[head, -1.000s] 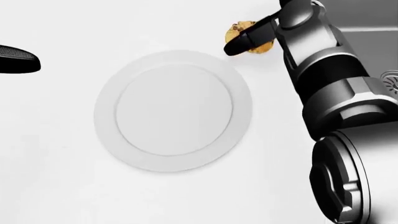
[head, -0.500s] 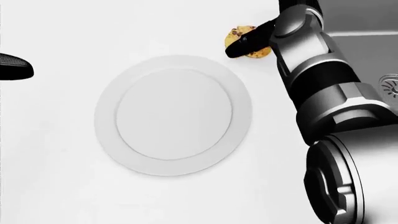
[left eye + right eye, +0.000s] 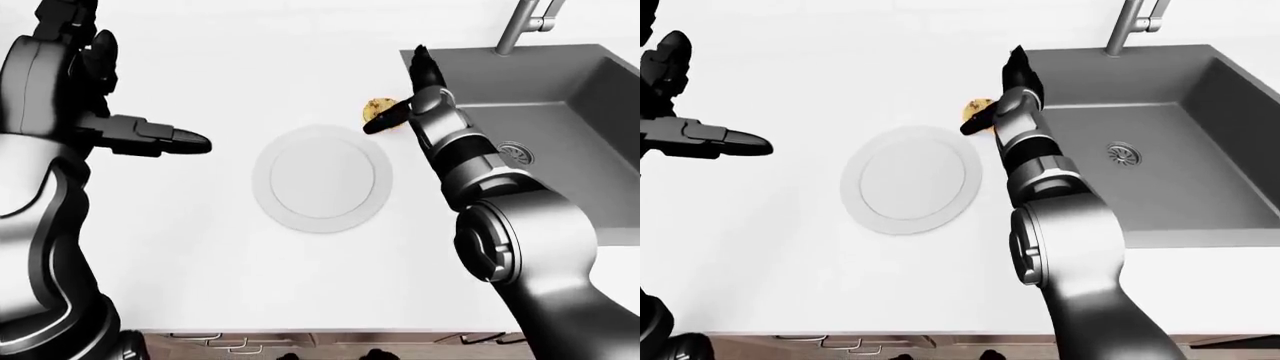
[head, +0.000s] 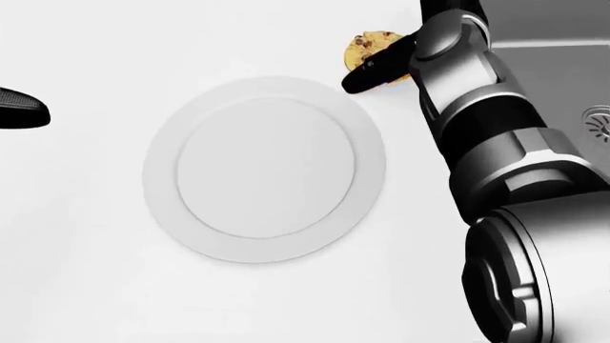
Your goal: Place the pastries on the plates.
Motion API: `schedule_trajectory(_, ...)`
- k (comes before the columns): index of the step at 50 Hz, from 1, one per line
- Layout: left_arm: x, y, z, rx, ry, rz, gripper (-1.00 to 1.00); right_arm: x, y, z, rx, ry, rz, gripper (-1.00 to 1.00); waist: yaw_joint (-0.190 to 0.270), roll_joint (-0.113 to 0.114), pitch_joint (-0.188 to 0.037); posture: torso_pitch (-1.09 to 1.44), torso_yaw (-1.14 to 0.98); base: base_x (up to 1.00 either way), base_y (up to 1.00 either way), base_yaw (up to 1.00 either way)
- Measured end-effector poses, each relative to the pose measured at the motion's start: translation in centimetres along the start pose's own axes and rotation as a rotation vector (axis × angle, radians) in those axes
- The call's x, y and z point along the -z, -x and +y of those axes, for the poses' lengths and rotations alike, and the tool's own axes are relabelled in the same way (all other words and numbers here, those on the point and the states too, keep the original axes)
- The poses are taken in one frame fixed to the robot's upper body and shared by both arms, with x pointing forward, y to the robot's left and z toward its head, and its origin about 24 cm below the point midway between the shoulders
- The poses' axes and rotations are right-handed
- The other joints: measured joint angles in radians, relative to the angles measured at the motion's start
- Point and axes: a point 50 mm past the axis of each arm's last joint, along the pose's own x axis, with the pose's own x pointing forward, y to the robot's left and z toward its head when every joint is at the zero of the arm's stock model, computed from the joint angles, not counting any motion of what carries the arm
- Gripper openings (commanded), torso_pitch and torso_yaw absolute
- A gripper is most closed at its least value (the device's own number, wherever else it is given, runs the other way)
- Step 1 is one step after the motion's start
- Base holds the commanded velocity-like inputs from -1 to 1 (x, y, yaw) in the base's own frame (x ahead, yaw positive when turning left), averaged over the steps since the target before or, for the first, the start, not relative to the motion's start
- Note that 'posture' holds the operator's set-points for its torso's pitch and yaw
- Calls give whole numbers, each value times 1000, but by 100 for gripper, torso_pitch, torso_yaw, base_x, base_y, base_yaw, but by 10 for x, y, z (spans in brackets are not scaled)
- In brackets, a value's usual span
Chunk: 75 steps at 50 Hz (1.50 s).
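In the left-eye view, a round white ceramic plate [image 3: 322, 178] sits empty on the white countertop [image 3: 220, 247]. The small golden chocolate-chip cookie [image 3: 376, 109] lies on the counter near the plate's upper right rim, beside the grey sink basin [image 3: 560, 97]. The robot's black right hand [image 3: 405, 94] reaches over it, one finger slanting across the cookie, another pointing up; the fingers look spread, not clamped, probably lining up a grasp. The black left hand [image 3: 150, 136] hovers well to the plate's left, fingers extended, holding nothing.

The head view shows the finger crossing the cookie's lower edge; whether it touches I cannot tell.

The right-eye view shows the chrome tap [image 3: 1135, 26] above the sink.
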Motion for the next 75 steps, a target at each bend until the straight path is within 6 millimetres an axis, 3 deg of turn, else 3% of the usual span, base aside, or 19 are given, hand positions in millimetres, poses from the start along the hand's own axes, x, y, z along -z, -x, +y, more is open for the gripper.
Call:
schedule_trajectory(5, 1, 1, 1, -3, 2, 1, 100, 0, 0, 0, 0, 4, -2, 100, 1, 0, -1, 25, 0, 0, 0, 0)
schedule_trajectory(7, 1, 1, 1, -4, 2, 3, 100, 0, 0, 0, -1, 4, -3, 76, 0, 0, -2, 25, 0, 0, 0, 0)
schedule_trajectory(12, 1, 3, 2, -6, 0, 4, 100, 0, 0, 1, -6, 4, -4, 71, 0, 0, -4, 25, 0, 0, 0, 0)
schedule_trajectory(20, -1, 3, 4, -11, -4, 1, 100, -1, 0, 2, -15, 24, -18, 38, 0, 0, -6, 25, 0, 0, 0, 0)
schedule_trajectory(47, -4, 6, 9, -27, -17, -5, 100, -8, 1, 6, -51, 143, -100, 26, 4, 3, -14, 25, 0, 0, 0, 0)
schedule_trajectory(57, -3, 7, 10, -26, -19, -6, 100, -10, 1, 6, -62, 184, -119, 7, 5, 3, -16, 25, 0, 0, 0, 0)
schedule_trajectory(68, -4, 6, 10, -26, -21, -5, 100, -10, 0, 1, -45, 194, -125, -58, 7, 3, -16, 25, 0, 0, 0, 0)
schedule_trajectory(73, -4, 7, 9, -25, -22, -6, 100, -10, 0, -2, -36, 198, -129, -100, 5, 4, -16, 25, 0, 0, 0, 0)
schedule_trajectory(75, -3, 8, 8, -23, -22, -3, 100, -10, 0, -3, -32, 197, -129, -100, 5, 4, -16, 25, 0, 0, 0, 0)
